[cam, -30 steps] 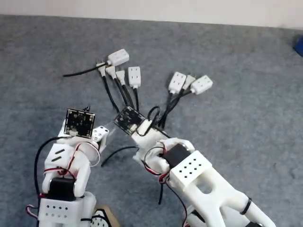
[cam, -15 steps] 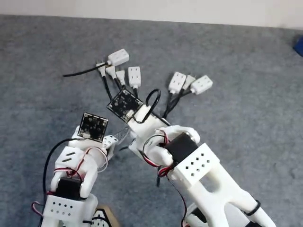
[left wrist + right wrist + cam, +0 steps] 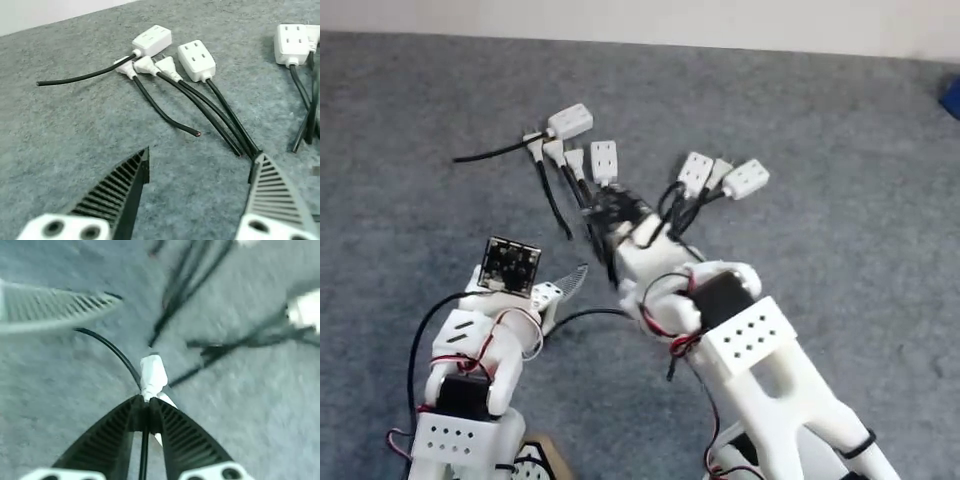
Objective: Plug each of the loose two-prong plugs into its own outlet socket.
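My right gripper (image 3: 148, 402) is shut on a white two-prong plug (image 3: 153, 376) with a black cord, held well above the carpet. In the high view the right arm's wrist (image 3: 617, 212) covers that plug and sits between two groups of cables. One group has a white outlet socket (image 3: 570, 122), loose plugs (image 3: 556, 151) and a second socket (image 3: 604, 160). The other group has two sockets (image 3: 694, 172) (image 3: 747, 178). My left gripper (image 3: 202, 153) is open above bare carpet, short of the near socket (image 3: 196, 60) and the plugs (image 3: 167, 65).
Grey carpet (image 3: 840, 250) covers the whole work area. Black cords (image 3: 220, 115) run from the sockets toward the arms. One ribbed finger (image 3: 60, 310) of the left gripper is clearly apart from the held plug. A blue object (image 3: 952, 97) sits at the far right edge.
The right arm has swung away from the front toward the sockets, carrying the plug. The left arm shifted slightly right, and its gripper now stands apart from the right one.
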